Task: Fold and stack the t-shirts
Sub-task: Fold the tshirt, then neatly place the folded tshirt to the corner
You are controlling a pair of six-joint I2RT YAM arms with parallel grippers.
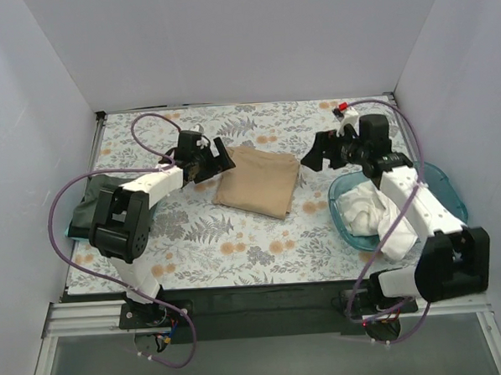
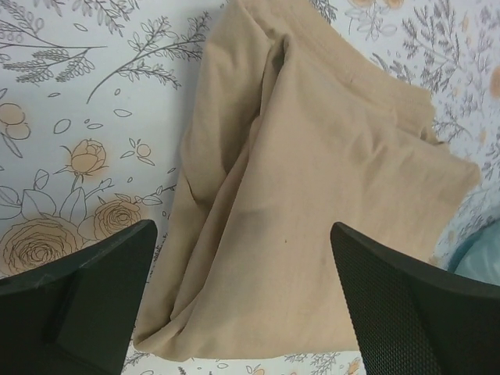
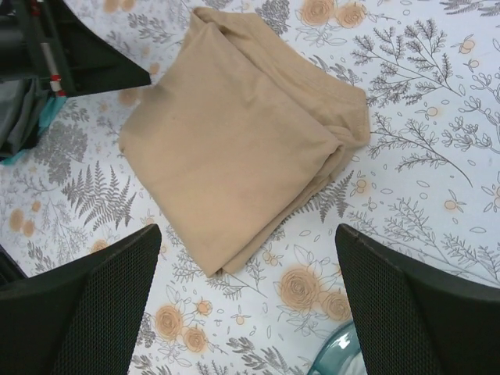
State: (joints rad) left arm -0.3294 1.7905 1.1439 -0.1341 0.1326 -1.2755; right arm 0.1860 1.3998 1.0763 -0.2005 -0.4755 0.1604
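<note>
1. Nearest you on the right, the translucent teal plastic tub (image 1: 446,186) holds a crumpled heap of white t-shirts (image 1: 363,211), soft and rumpled.
2. Over at the left edge, the dark grey-green t-shirt (image 1: 85,206) lies low on the table, partly hidden behind your left arm.
3. Mid-table, the tan t-shirt (image 1: 259,181) sits folded into a rough rectangle. It is matte cloth with layered edges and soft creases, flat on the floral table covering (image 1: 236,239).
4. Your left gripper (image 1: 225,160) hangs by the tan shirt's left edge, its textured black fingers (image 2: 78,305) spread wide, gripping nothing.
5. Your right gripper (image 1: 310,157) faces it from the right edge, equally spread and empty.
</note>
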